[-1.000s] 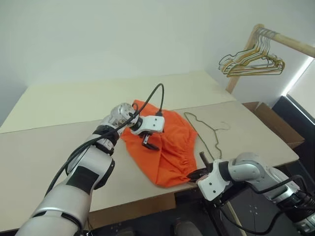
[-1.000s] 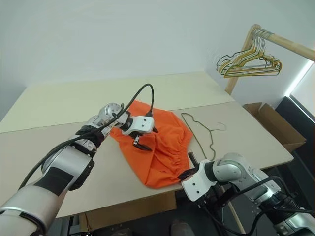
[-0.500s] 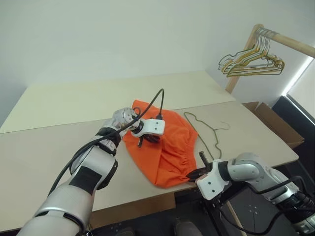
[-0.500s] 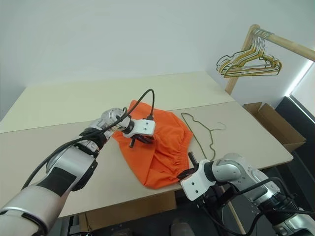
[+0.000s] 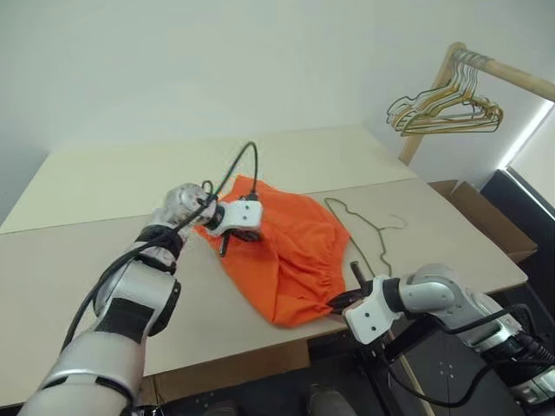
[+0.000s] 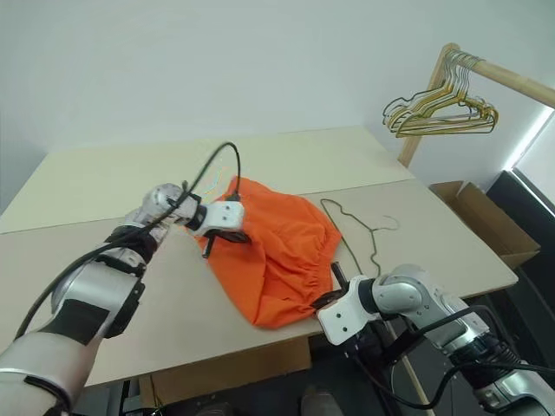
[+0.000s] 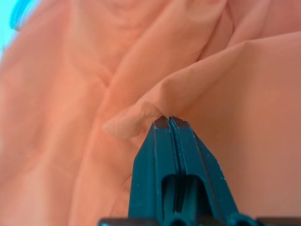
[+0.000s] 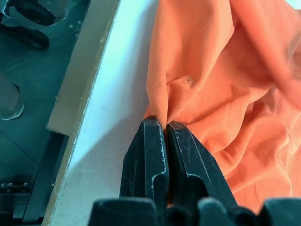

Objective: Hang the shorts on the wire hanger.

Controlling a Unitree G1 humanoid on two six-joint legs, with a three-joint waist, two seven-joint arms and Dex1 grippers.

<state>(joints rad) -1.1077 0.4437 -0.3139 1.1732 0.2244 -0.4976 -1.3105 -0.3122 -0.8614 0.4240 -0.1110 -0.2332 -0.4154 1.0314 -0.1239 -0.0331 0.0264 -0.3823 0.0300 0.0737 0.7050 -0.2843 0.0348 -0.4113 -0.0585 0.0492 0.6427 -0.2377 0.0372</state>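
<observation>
1. Broadly, the bench (image 5: pixel 104 260) carries the shorts (image 5: pixel 290 251), spread in a rumpled heap near its front edge.
2. Rack (image 5: pixel 512 78), at the far right, bears a bunch of spare hangers (image 5: pixel 447 108).
3. Wire hanger (image 5: pixel 368 234) lies flat on the bench just beside the shorts, on their right, untouched.
4. Left gripper (image 7: pixel 168 123): fingers together, clamped on a raised fold of the shorts at their far left side.
5. Right gripper (image 8: pixel 160 126): fingers together, pinching the shorts at the corner nearest the front edge.
6. Step in hand, as judged: gripping and spreading the shorts. The next move calls for letting go with the left gripper, then re-gripping them to pull their left side out flat on the bench.
</observation>
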